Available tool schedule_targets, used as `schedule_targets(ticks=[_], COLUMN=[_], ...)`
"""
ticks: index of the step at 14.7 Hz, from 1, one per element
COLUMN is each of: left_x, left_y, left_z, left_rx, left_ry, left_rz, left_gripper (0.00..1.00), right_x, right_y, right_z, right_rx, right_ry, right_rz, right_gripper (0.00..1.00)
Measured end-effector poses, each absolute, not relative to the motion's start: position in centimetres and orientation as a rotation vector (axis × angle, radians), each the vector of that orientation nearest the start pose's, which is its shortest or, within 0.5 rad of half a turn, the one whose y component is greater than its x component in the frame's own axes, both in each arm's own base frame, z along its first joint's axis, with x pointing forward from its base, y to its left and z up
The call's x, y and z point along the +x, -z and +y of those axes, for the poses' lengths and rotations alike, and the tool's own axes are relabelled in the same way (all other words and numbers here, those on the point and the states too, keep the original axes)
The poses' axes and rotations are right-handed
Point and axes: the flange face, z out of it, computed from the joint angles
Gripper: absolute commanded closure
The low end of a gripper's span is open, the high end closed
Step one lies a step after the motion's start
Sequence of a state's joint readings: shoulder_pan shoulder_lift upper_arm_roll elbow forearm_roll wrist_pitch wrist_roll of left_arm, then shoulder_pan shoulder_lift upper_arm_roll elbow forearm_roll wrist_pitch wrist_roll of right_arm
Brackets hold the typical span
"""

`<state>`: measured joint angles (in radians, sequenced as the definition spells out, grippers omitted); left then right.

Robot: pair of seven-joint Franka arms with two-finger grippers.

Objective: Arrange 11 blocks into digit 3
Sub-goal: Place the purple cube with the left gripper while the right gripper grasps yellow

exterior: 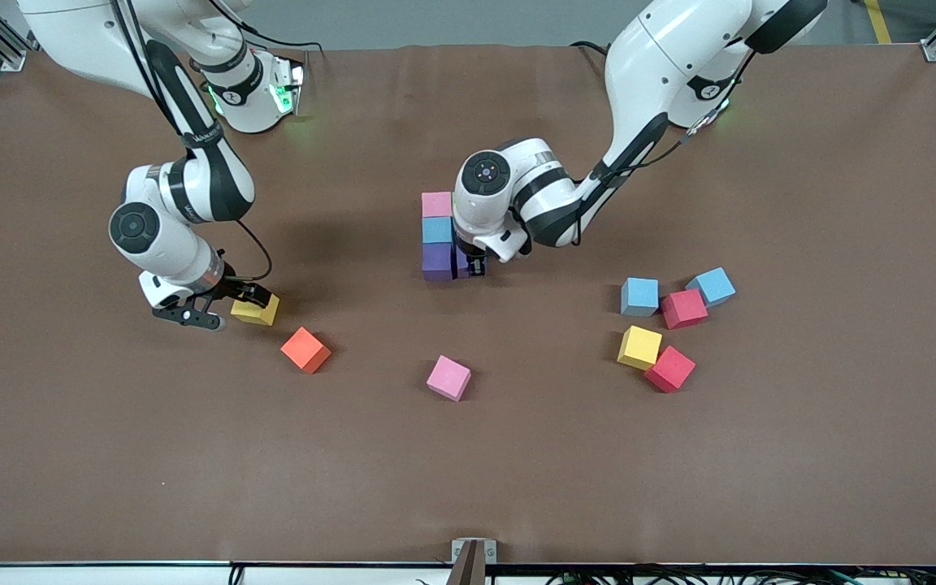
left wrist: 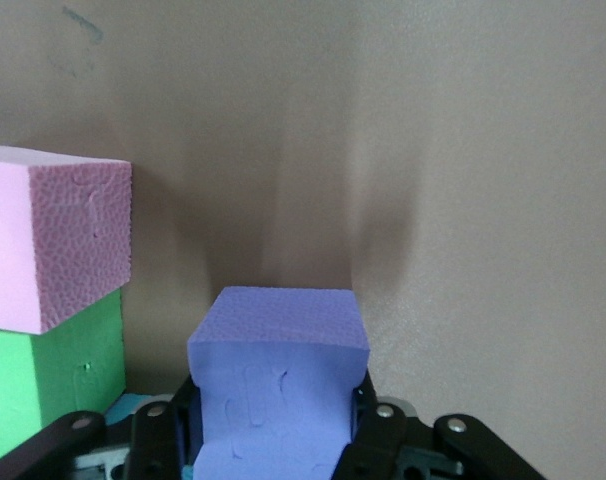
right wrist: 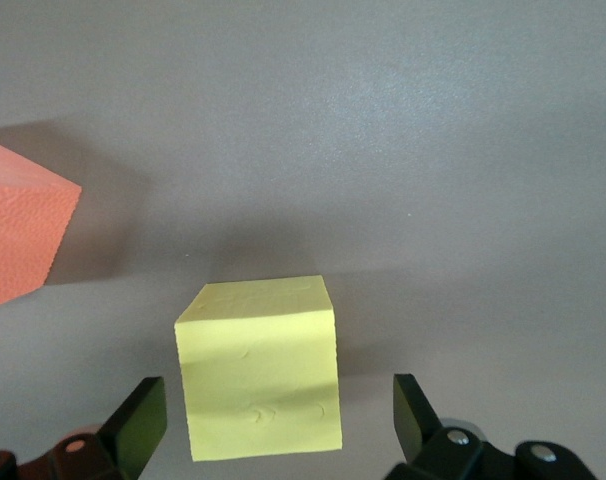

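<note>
Left tool point(left wrist: 273, 440), clamped on purple block point(left wrist: 278, 375), needed squaring against the column point(exterior: 437, 237); right tool point(right wrist: 273, 420) gaped around yellow block point(right wrist: 260, 365).

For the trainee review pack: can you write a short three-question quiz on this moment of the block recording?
1. True or false: the left gripper is shut on a purple block.
2. Which block lies between the open fingers of the right gripper? A red, B yellow, C pink.
3. Fill in: the loose block lying nearest that gripper's block is ____.

Key: 1 true. 2 B, the yellow block. 3 orange, the orange block.
</note>
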<state>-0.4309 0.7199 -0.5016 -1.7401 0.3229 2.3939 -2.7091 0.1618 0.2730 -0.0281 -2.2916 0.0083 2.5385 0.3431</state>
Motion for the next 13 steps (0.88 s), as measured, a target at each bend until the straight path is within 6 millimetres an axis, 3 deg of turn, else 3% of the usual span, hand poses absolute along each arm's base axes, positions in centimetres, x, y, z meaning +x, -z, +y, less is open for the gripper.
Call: schedule_targets(ticks=[3,5,6,7,8,9,12,13], left_x=[42.6,42.6,42.6,42.7,42.7,42.7,43.1,43.4], left_y=[-20.5,-20.5,-20.5,-20.5,-20.5,-20.5,-20.5,-20.6], left_z=[-51.8,-51.9,-52.0,-52.0,-52.0,-52.0,-51.7,-51.6], left_rx=[2.114,2.116,2.116,2.115,2.115,2.114,2.108,2.105], left_ry=[0.159,0.148,0.144,0.143,0.143,0.142,0.135,0.132], left_rz=[2.294,2.291,2.29,2.289,2.289,2.289,2.292,2.291], left_gripper=[0.63,0.62,0.59,0.44,0.13,0.0,0.0,0.0], right_x=[52.2,52.1,52.1,52.1,52.1,52.1,52.3,52.3], right_y=[-21.8,-20.8,-20.4,-20.3,-20.3,-20.3,-20.5,-20.5], right_z=[7.3,7.3,7.2,7.2,7.2,7.2,6.8,6.7], right_rx=[-3.125,-3.125,-3.125,-3.126,-3.128,-3.13,-3.13,-3.13], right_ry=[0.007,0.016,0.014,0.013,0.014,0.014,0.018,0.019], right_rz=[0.329,0.329,0.329,0.322,0.303,0.288,0.282,0.281], right_gripper=[0.0,0.07,0.16,0.29,0.41,0.54,0.95,0.97])
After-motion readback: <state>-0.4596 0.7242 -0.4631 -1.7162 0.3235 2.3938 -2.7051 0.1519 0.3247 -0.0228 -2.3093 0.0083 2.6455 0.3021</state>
